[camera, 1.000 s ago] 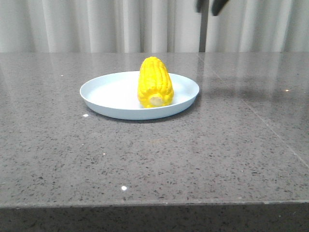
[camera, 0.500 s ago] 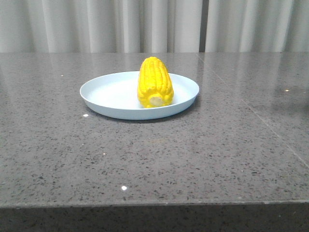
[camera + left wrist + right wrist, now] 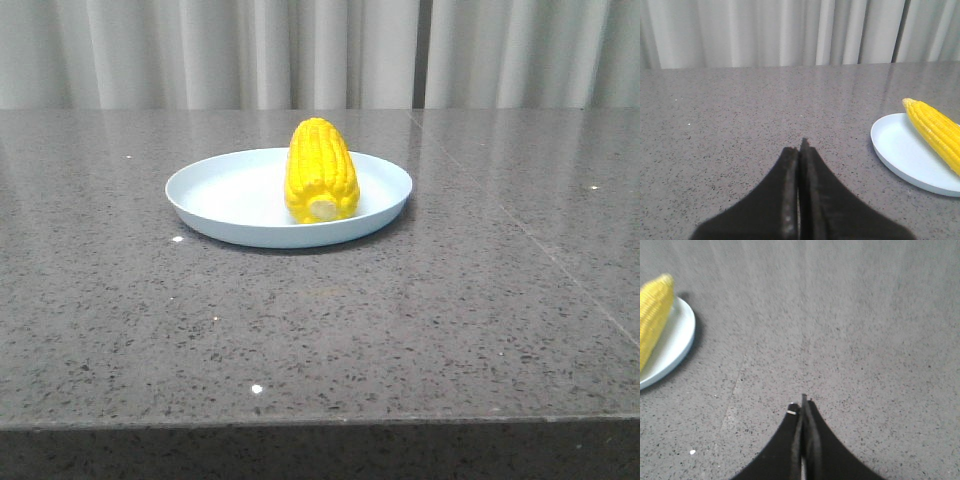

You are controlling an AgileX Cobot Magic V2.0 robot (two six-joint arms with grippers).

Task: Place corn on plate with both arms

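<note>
The bright-yellow corn (image 3: 320, 170) lies on the pale-blue plate (image 3: 225, 195) in the middle of the table, its beige stub end toward the camera. The left wrist view shows the corn (image 3: 935, 131) on the plate (image 3: 900, 150) off to one side of my left gripper (image 3: 799, 146), which is shut with nothing in it. My right gripper (image 3: 803, 405) is also shut and empty over bare tabletop, with the corn (image 3: 652, 315) and the plate's rim (image 3: 677, 345) well off to its side. Neither gripper appears in the front view.
The grey speckled stone tabletop (image 3: 320, 330) runs out to a front edge near the camera. Pale curtains (image 3: 300, 50) hang behind the table's far edge.
A second ago the dark tips of a gripper showed at the top right of the front view. They have since left the view. Corn and plate have not moved.
</note>
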